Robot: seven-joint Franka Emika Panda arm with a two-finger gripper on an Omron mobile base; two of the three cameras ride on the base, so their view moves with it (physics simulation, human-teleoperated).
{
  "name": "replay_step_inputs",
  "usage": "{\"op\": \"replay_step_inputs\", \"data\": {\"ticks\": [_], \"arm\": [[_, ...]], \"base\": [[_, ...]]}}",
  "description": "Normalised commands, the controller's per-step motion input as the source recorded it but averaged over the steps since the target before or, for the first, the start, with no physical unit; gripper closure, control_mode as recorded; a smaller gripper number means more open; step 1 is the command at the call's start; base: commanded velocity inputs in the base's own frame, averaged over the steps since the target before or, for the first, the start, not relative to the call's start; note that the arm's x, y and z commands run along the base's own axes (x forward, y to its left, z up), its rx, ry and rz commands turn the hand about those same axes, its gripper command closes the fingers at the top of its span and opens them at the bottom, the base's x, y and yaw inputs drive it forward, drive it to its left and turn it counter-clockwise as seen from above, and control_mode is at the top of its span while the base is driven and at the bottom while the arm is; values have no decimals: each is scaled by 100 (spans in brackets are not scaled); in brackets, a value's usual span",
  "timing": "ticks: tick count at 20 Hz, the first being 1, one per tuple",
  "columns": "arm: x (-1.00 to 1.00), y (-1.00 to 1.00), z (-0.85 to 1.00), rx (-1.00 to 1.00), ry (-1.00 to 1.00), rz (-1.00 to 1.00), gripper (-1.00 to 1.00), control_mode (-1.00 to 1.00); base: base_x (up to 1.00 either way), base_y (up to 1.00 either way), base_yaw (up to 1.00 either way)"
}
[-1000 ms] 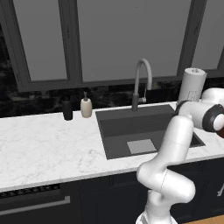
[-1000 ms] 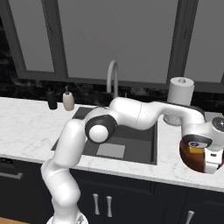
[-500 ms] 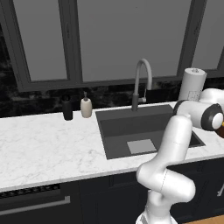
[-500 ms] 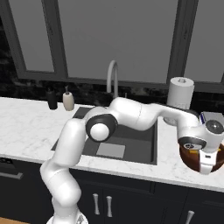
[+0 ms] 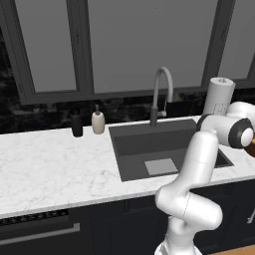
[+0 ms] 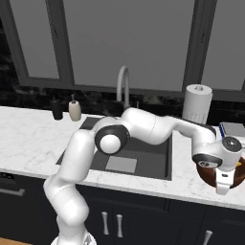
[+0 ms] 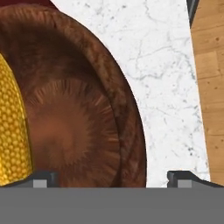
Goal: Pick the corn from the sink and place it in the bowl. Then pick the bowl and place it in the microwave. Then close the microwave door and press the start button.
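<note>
Over the bowl (image 7: 78, 127) hangs the gripper (image 7: 111, 177), jaws spread wide and holding nothing; one dark fingertip (image 7: 43, 178) stands above the bowl's floor, the other above white marble beyond the rim. Corn (image 7: 12, 131) lies inside the bowl against its wall, at the left edge of the hand view, apart from both tips. Bowl sits on the marble counter (image 7: 162, 87), close to the counter's front edge, wood floor showing past it. From the right base view the gripper (image 6: 224, 187) points down at the bowl (image 6: 208, 176), right of the sink (image 6: 143, 158). Paper towel roll (image 6: 197, 103) stands behind, near the faucet (image 6: 122, 86). Soap dispenser (image 5: 98, 121) and a dark cup (image 5: 76, 124) stand left of the sink.
</note>
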Motion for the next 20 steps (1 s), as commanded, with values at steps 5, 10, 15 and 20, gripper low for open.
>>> {"op": "replay_step_inputs", "data": {"ticks": [5, 10, 15, 20], "arm": [[0, 2, -22, 0, 1, 0, 100, -100], [0, 1, -13, 0, 0, 0, 100, -100], [-10, 11, 0, 0, 0, 0, 100, -100], [-50, 30, 28, 0, 0, 0, 100, -100]], "base": [[0, 0, 0], [0, 0, 0], [0, 0, 0], [0, 0, 0]]}}
